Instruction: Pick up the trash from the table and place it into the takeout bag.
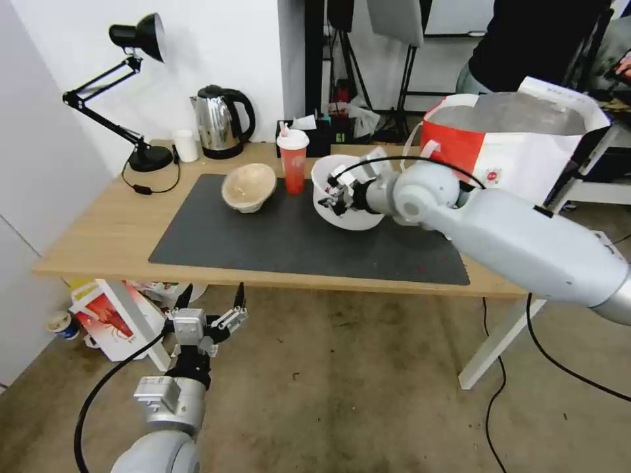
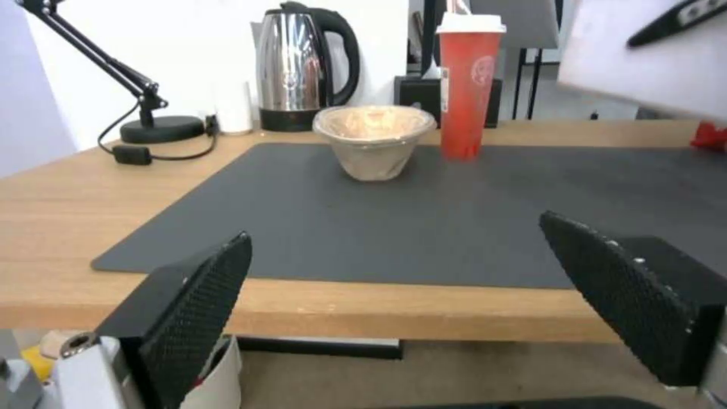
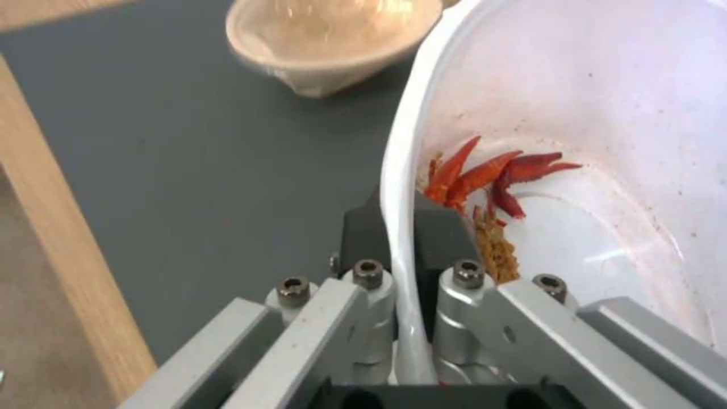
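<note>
One of three disposables, the large white round plastic bowl (image 1: 348, 203) with red smears, is pinched at its thin rim by the right hand (image 1: 338, 195), centre frame over the dark grey mat (image 1: 263, 243). It should be kept level and carried to the boxy red-and-white foil-lined takeout bag (image 1: 513, 144), upper right. The ribbed tan pulp bowl (image 1: 248, 186) and the glossy red cup with white lid (image 1: 293, 161) stand left of it. The left hand (image 1: 210, 314) is held spread wide in front of the light-wood table (image 1: 98, 230).
</note>
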Tool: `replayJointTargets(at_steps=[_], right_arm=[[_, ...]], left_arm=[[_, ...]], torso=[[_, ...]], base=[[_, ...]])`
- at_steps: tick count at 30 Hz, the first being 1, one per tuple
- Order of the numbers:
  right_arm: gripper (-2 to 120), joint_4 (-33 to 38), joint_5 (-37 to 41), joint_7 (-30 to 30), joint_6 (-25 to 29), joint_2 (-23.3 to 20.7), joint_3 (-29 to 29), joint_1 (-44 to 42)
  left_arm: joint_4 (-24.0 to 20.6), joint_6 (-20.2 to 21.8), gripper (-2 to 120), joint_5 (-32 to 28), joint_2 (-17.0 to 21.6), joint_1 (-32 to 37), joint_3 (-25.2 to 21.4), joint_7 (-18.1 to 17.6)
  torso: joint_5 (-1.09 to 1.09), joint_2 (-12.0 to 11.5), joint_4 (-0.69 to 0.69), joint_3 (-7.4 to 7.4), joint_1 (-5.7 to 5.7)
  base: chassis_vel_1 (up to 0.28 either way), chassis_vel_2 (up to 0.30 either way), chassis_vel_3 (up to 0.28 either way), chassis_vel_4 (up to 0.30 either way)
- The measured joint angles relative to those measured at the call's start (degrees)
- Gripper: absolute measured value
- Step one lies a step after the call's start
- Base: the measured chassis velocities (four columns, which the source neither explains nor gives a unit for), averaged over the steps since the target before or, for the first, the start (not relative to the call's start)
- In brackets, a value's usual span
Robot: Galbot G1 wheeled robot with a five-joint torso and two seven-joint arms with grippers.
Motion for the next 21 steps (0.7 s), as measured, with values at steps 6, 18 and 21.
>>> replayJointTargets(at_steps=[6,18,21], right_arm=[[0,2.1,2.8,-0.1,0.0,-2.2,1.9,2.0],[0,4.0,9.9,-0.3,0.0,-3.5,5.3,9.9],[0,3.4,11.4,-0.3,0.0,-3.4,6.2,11.9]], left_arm=[[0.0,-0.5,96,0.0,0.0,0.2,0.2,0.0],[0.0,-0.6,96,0.1,0.0,0.8,0.5,0.0],[-0.1,-0.6,96,0.1,0.0,0.9,0.3,0.0]], torso=[[0.0,0.0,0.0,0.0,0.0],[-0.01,0.0,0.0,0.0,0.0],[-0.01,0.0,0.0,0.0,0.0]], base=[[0.0,0.0,0.0,0.0],[0.0,0.0,0.0,0.0],[0.0,0.0,0.0,0.0]])
